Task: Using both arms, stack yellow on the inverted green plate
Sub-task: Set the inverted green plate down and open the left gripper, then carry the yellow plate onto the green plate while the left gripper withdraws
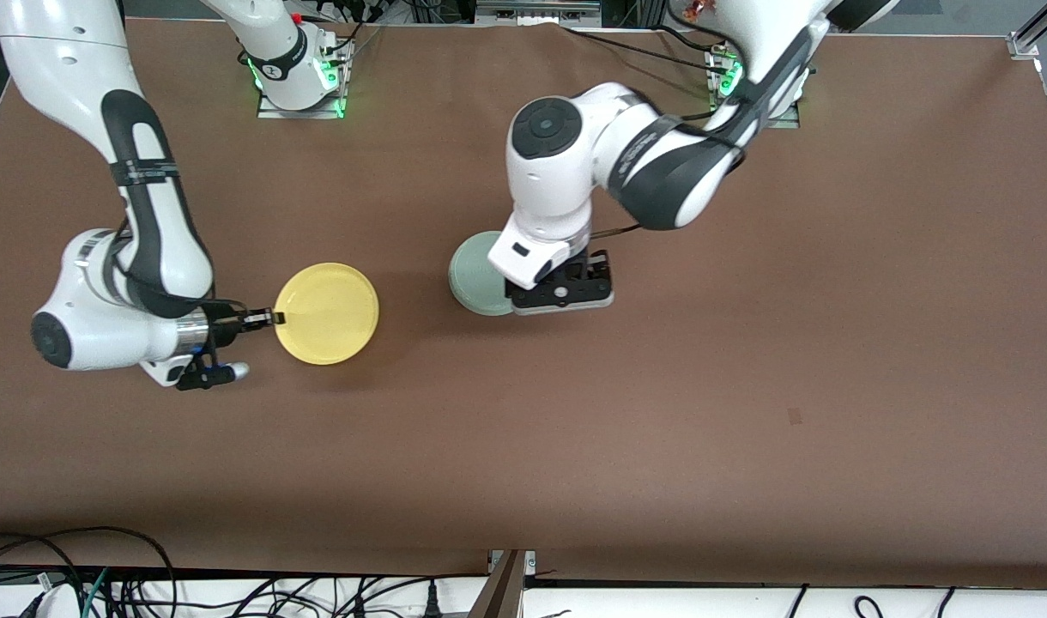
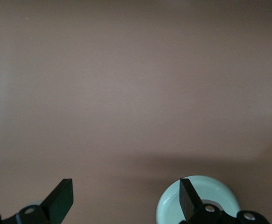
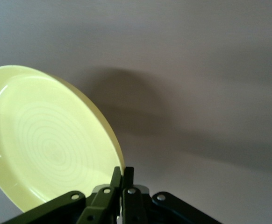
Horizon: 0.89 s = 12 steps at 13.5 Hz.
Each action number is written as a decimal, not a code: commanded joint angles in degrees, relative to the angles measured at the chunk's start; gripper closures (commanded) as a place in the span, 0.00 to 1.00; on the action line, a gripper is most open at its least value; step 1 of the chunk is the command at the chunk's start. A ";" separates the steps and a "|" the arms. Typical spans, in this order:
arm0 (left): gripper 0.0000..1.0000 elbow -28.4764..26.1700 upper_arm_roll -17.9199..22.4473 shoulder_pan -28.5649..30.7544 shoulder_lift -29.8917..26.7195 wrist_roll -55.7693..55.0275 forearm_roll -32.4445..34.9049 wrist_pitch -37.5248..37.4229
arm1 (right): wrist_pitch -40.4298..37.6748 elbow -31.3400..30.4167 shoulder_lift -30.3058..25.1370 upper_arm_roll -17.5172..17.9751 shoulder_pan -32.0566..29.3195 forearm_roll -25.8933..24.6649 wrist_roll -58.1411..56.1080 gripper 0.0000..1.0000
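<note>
Brown covering spreads over the whole surface (image 1: pixel 661 446), with cables trailing along the edge nearest the front camera. Toward the right arm's end, the right pincer (image 1: pixel 276 317) is closed on the rim of the yellow plate (image 1: pixel 327 313), gripping it at about nine o'clock on the plate as the front view shows it; the right wrist view shows the plate (image 3: pixel 47 140) lifted and tilted, hollow side facing the camera, with nothing in it and its shadow falling on the brown cover beneath. Near the middle of the surface lies the green plate (image 1: pixel 475 275), its dull grey-green underside up, partly hidden under the left arm's wrist. The left pincer (image 1: pixel 566 292) hangs over the edge of this plate at about three o'clock, its fingers (image 2: pixel 61 199) spread wide and holding nothing; in the left wrist view one fingertip stands over the pale rim of the green plate (image 2: pixel 220 191) and the other over bare cover
</note>
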 commanded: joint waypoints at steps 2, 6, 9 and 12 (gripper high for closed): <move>0.00 -2.12 -0.73 7.74 -7.42 13.38 -6.22 -7.17 | 9.83 -10.48 -5.74 5.73 1.54 0.74 8.88 1.00; 0.00 -2.12 -0.82 17.93 -12.26 25.34 -13.16 -11.13 | 15.72 -15.66 -8.03 11.80 1.54 0.74 14.18 1.00; 0.00 -1.86 -0.91 23.21 -15.86 33.33 -14.24 -15.08 | 25.03 -23.49 -10.67 16.98 1.54 0.74 17.76 1.00; 0.00 -1.42 -0.99 27.27 -18.59 39.32 -14.33 -20.09 | 27.33 -24.38 -10.94 20.94 1.71 0.74 23.74 1.00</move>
